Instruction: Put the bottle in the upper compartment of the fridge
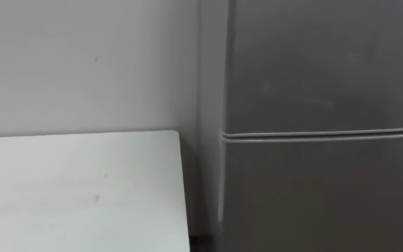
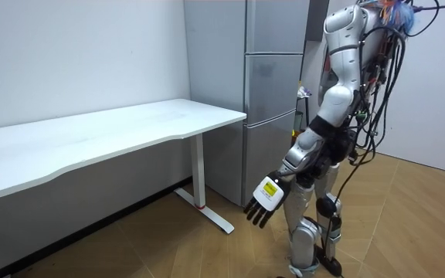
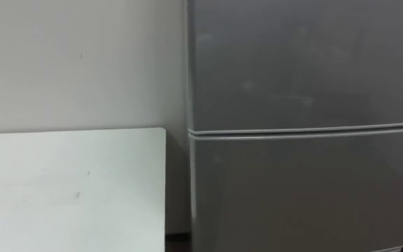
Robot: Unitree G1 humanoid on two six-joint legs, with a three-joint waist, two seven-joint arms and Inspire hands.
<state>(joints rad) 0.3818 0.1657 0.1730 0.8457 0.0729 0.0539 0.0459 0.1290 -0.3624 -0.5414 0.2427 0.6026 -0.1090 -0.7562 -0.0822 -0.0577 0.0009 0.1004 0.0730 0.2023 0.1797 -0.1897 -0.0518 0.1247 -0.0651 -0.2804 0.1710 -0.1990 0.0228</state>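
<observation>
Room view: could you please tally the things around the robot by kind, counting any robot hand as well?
Table: 1
Fridge: 1
Robot hand, the left one, open and holding nothing: 1
Total: 3

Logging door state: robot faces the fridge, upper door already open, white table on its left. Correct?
Not quite. The upper door of the fridge is shut, flush above the lower door, as the left eye view shows. The rest holds: the robot faces the fridge, with the white table on its left.
</observation>
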